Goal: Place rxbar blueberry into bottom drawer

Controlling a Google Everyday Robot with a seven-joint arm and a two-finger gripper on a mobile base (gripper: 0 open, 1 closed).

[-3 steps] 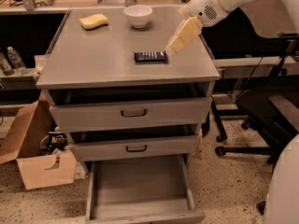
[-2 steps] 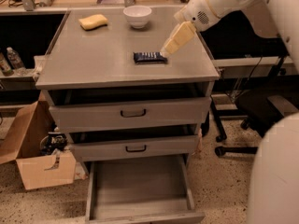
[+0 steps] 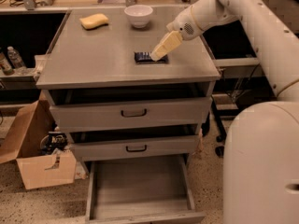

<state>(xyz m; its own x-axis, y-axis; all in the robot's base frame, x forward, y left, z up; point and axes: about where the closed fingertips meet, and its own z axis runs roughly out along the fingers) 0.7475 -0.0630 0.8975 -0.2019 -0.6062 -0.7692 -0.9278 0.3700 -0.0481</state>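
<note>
The rxbar blueberry (image 3: 148,57) is a dark navy bar lying flat on the grey cabinet top (image 3: 93,59), right of centre. My gripper (image 3: 158,54) with pale tan fingers reaches in from the upper right and hangs directly over the bar's right end, partly covering it. The bottom drawer (image 3: 140,185) is pulled out at the foot of the cabinet, its grey floor bare.
A yellow sponge (image 3: 94,20) and a white bowl (image 3: 138,15) sit at the back of the top. Two upper drawers (image 3: 133,113) with black handles are slightly ajar. An open cardboard box (image 3: 37,157) stands on the floor at the left. My white body fills the right side.
My gripper has moved left and down, from beside the bar's right side to right over its right end. The bar has not moved.
</note>
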